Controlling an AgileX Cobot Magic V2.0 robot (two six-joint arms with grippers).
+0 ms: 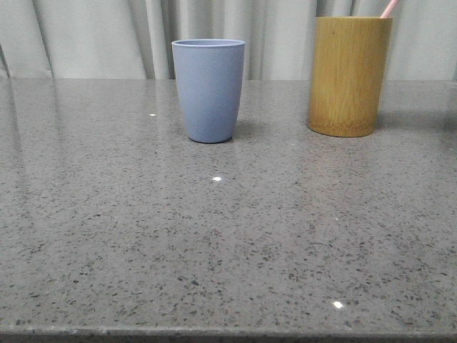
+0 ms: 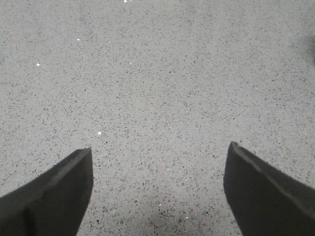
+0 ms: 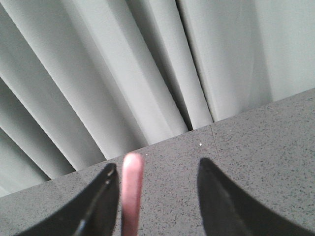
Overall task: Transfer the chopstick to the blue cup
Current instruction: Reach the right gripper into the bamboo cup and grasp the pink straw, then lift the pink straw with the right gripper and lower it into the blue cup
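Note:
The blue cup (image 1: pixel 208 89) stands upright at the back middle of the table. To its right a pale pink chopstick (image 1: pixel 388 8) pokes from the top of the bamboo cylinder (image 1: pixel 349 75). In the right wrist view that chopstick's tip (image 3: pixel 132 189) rises blurred between the fingers of my right gripper (image 3: pixel 158 169), close to one finger and well apart from the other; the jaws are open. My left gripper (image 2: pixel 160 150) hangs open over bare tabletop with nothing between its fingers. Neither gripper shows in the front view.
The speckled grey stone table (image 1: pixel 228 236) runs to a near edge at the bottom of the front view. A pale pleated curtain (image 1: pixel 107 36) hangs just behind the table's far edge.

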